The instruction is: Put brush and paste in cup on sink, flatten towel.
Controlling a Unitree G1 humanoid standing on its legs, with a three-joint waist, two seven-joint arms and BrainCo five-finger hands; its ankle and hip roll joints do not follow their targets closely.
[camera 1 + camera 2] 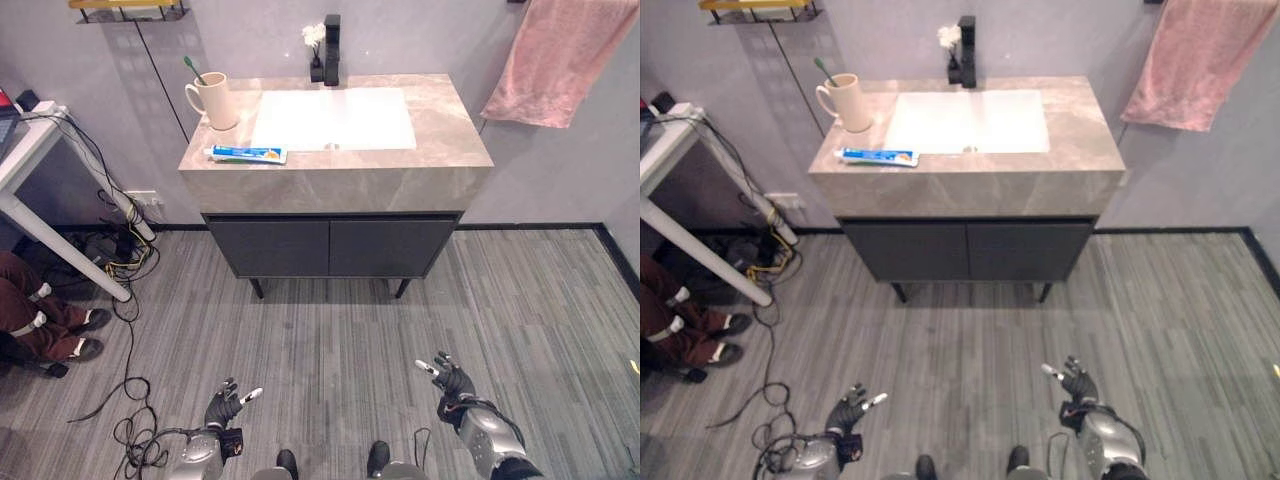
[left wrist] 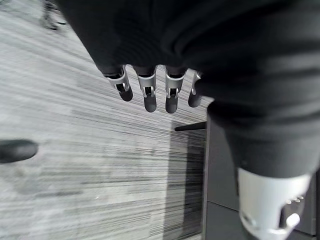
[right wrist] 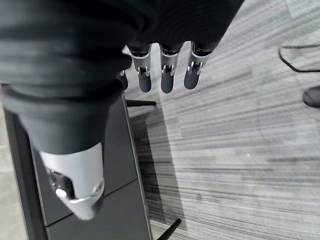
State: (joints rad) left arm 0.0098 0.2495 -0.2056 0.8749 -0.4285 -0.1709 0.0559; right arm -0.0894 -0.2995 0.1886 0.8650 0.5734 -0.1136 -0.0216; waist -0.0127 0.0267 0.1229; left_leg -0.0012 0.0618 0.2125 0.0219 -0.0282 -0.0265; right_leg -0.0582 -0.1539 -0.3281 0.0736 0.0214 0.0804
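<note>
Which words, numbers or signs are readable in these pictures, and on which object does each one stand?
Toothpaste tube on the counter: it carries print, too small to read.
Cup, pink towel, cabinet doors: no text visible.
Nothing else shows readable writing.

Left hand (image 1: 225, 405) hangs low at seven o'clock, right hand (image 1: 452, 381) at five; both empty, fingers loosely spread.

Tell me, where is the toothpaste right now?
The toothpaste lies flat near the front edge of the sink counter, on the robot's left side, just in front of the cup and left of the white basin.
</note>
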